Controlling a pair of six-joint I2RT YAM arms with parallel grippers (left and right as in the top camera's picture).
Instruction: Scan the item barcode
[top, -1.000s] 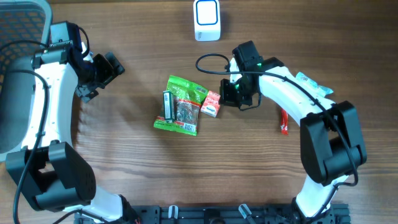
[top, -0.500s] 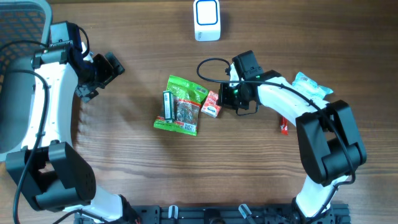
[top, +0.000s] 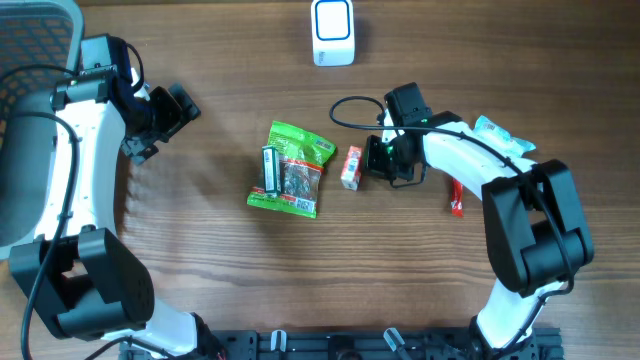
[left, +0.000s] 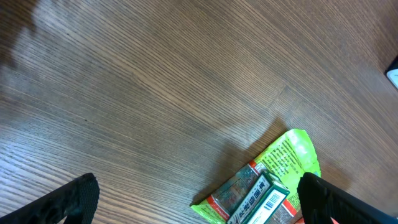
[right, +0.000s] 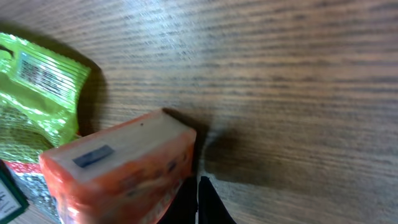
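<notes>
Wood-grain counter (top: 200, 260) is filling the overhead view, with a white scanner (top: 332, 32) sitting at top centre. A small orange box (top: 351, 167) is lying near the middle, between a green packet (top: 290, 170) on its left and my right jaws, which are pressing together just beside it, pinching nothing. My left jaws are hanging spread wide at upper left, well apart from everything.

From my left wrist, my fingers (left: 62, 199) are showing in the bottom corners, the packet peeking in at lower right.

From my right wrist, the box is lying at lower left, my closed tips just beside it at bottom centre.
</notes>
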